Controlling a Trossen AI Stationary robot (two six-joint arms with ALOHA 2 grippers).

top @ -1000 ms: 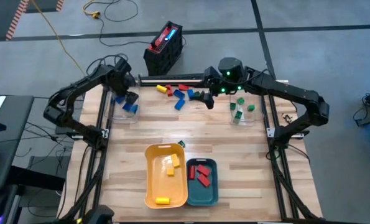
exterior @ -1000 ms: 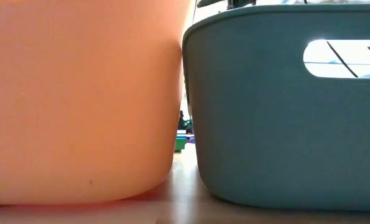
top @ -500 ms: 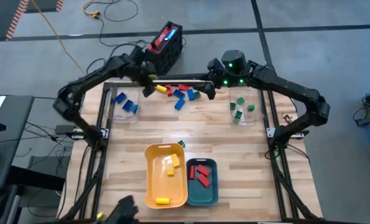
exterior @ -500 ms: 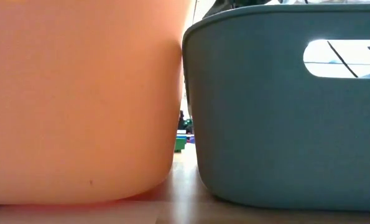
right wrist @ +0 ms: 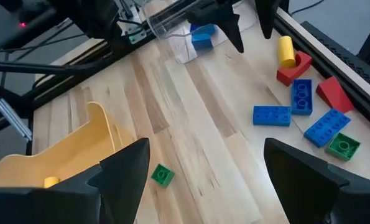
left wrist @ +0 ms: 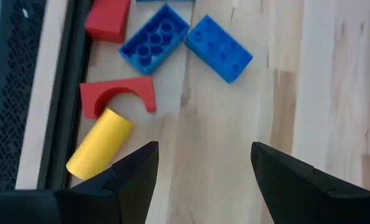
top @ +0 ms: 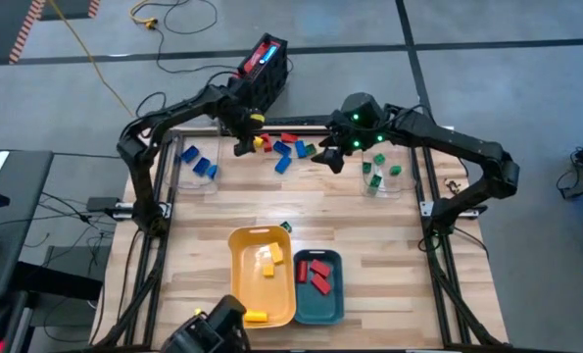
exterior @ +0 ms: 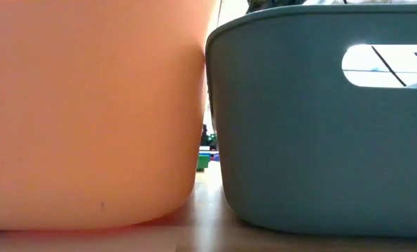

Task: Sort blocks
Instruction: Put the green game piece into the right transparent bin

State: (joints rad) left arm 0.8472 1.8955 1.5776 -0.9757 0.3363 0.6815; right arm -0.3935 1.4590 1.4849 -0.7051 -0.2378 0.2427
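Loose blocks (top: 281,149) in red, yellow, blue and green lie flat in a pile by the table's far edge. My left gripper (top: 243,147) hovers open at the pile's left end; in its wrist view the left gripper (left wrist: 203,180) stands over bare wood near a yellow cylinder (left wrist: 99,144) and a red arch (left wrist: 117,96). My right gripper (top: 329,159) is open at the pile's right end, and the right wrist view shows the right gripper (right wrist: 203,180) above the table. One green block (top: 285,227) lies beside the yellow tray.
The yellow tray (top: 262,275) holds yellow blocks and the teal tray (top: 318,286) red ones, near the front edge. A clear container (top: 199,168) at left holds blue blocks, another (top: 381,173) at right green ones. Tray walls (exterior: 320,126) fill the low view.
My left gripper has swung from over the left clear container toward the table's right, along the far edge, and now hangs at the left end of the block pile. The blocks have not moved.
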